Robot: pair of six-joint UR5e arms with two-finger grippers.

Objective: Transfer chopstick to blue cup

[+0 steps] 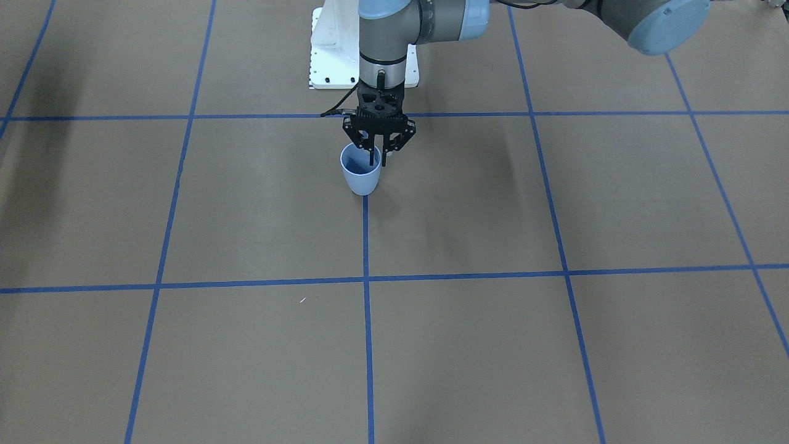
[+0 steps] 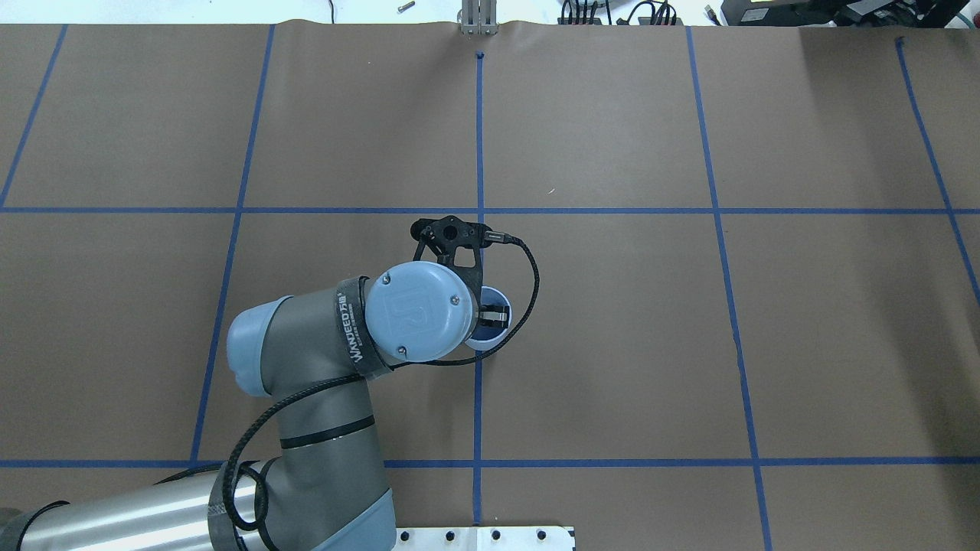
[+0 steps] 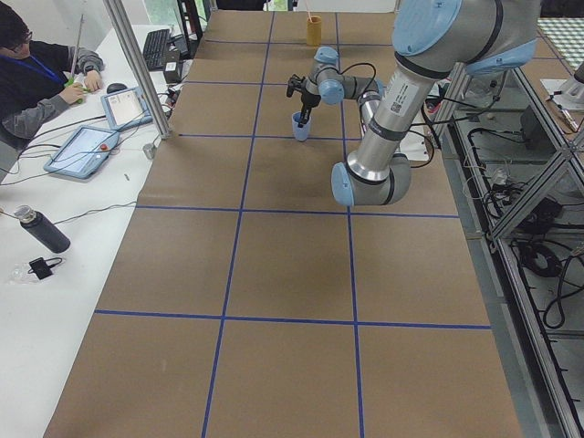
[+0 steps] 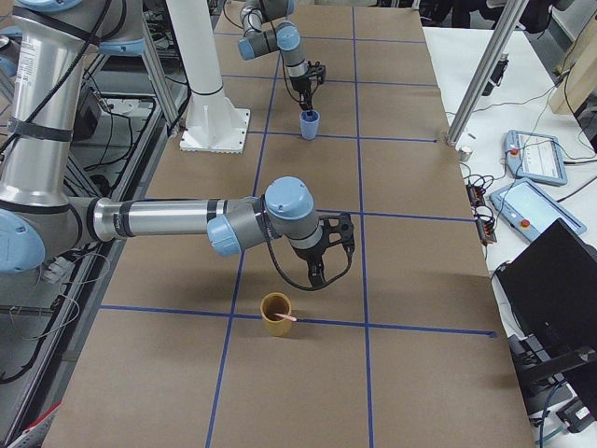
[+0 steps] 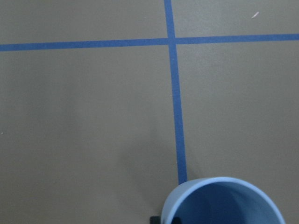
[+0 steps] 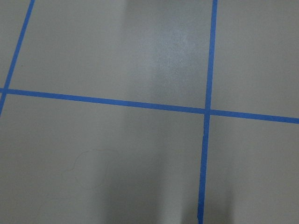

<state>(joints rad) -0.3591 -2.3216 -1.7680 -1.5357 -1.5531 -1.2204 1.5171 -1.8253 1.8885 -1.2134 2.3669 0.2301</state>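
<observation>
The blue cup (image 1: 360, 179) stands upright on the brown table near its middle; it also shows in the overhead view (image 2: 498, 334), the side views (image 3: 300, 128) (image 4: 309, 124) and the left wrist view (image 5: 224, 205). My left gripper (image 1: 377, 161) points straight down at the cup's rim, with one finger inside the cup and one outside, just opening, with a narrow gap around the wall. The pink chopstick (image 4: 285, 318) leans in a yellow-brown cup (image 4: 274, 315) at the table's right end. My right gripper (image 4: 317, 280) hangs just beside that cup; I cannot tell whether it is open or shut.
The white robot base plate (image 1: 333, 55) lies behind the blue cup. A metal post (image 4: 476, 84) stands at the table's far edge. An operator (image 3: 36, 73) sits at a side desk with tablets (image 3: 87, 146) and a bottle (image 3: 41, 230). Blue tape lines grid the table.
</observation>
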